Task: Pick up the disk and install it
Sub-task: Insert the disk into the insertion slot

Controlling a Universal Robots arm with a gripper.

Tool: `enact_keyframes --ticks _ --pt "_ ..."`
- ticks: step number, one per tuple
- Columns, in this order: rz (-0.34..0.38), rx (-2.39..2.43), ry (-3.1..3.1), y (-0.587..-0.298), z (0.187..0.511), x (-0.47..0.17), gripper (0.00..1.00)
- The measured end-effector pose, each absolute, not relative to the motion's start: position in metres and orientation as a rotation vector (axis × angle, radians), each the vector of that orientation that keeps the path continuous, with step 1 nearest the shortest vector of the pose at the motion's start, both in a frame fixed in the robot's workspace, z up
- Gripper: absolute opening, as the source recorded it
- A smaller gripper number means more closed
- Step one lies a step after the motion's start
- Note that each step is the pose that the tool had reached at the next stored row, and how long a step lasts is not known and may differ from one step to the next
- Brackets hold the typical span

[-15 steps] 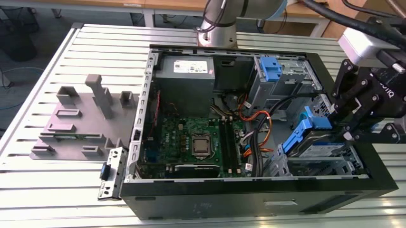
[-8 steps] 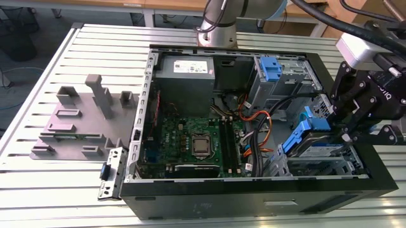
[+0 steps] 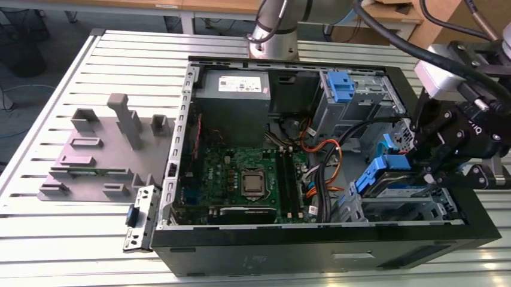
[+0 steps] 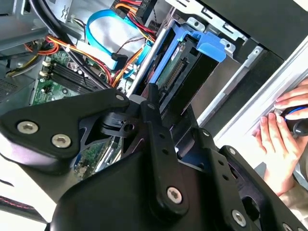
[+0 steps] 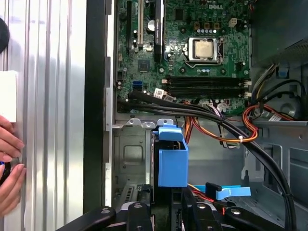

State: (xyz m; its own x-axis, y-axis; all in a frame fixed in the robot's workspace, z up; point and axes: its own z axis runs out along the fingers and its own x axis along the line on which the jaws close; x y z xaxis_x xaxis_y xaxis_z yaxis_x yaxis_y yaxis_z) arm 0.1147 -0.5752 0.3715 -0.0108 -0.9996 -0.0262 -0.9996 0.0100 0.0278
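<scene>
Black computer case (image 3: 319, 248) open on the counter (image 3: 64, 239). Inside, near four o'clock in the exterior view, the disk (image 3: 382, 176) tipped in its bay (image 3: 403, 210), squeezed by the tool (image 3: 423, 167). Likely stiff, heavy-ish, breakable (no bumps!); best grabbed by the blue rails (image 5: 172, 159).

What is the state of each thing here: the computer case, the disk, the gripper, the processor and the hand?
computer case: lying flat, open, inside exposed.
disk: tilted, partly down in the drive bay.
gripper: shut on the disk.
processor: in its socket, bare, no cooler.
hand: resting on the table beside the case.
</scene>
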Motion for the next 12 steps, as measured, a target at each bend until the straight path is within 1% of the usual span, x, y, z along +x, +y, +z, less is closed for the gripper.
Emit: enact_keyframes --ticks 5,11,12 --pt "-0.060 2.209 -2.232 -0.5752 0.3627 0.1147 0.35" --pt "-0.060 2.209 -2.232 -0.5753 0.3624 0.1147 0.35" --pt "-0.060 2.209 -2.232 -0.5753 0.3625 0.1147 0.36"
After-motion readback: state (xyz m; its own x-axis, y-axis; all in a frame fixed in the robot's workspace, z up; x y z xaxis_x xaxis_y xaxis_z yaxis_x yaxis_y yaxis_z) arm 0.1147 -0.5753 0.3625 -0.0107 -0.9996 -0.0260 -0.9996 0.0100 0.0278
